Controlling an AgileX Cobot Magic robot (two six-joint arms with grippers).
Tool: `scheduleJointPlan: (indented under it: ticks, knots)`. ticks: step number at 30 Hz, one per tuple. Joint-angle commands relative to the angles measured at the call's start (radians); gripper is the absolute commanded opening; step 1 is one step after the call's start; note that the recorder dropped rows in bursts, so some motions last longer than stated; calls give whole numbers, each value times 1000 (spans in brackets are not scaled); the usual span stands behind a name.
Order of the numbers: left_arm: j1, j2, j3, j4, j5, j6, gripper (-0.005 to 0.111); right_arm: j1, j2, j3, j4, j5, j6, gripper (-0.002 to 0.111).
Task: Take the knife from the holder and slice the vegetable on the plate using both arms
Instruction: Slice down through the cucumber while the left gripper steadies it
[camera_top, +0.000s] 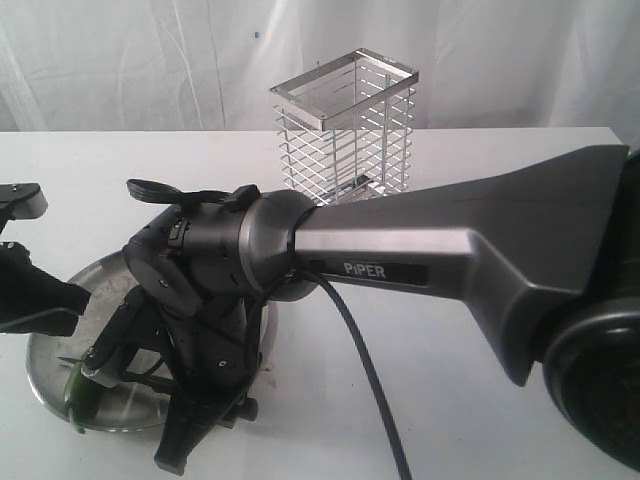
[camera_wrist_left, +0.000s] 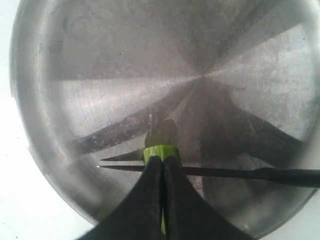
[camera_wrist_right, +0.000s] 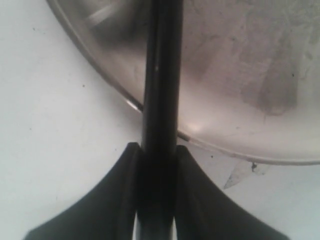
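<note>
Left tool (camera_wrist_left: 163, 162) is shut above vegetable (camera_wrist_left: 160, 151) on plate (camera_wrist_left: 100, 75); right tool (camera_wrist_right: 157, 146) clamps knife (camera_wrist_right: 161, 75), knife seemingly touching vegetable.

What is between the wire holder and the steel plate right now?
In the exterior view, the right arm crosses above the white table between the holder and the plate; it hides whatever lies beneath it.

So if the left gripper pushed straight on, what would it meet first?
Probably the knife blade, crossing right by the tips of the left gripper, which is shut on nothing; then the plate floor. Depth is unclear.
</note>
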Motion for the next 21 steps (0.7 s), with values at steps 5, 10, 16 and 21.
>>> scheduleJointPlan:
  ticks: [5,10,16,21]
  knots:
    - [4,20,31,11,-22,1,1,-3,-12,-8,1,-5,-10,0]
    - [4,58,31,11,-33,3,1,-3,-12,-8,1,-3,-10,0]
    - [4,65,31,9,-74,3,1,-3,-12,-8,-1,2,-10,0]
    - [2,97,31,7,-110,3,1,-3,-12,-8,-1,4,-10,0]
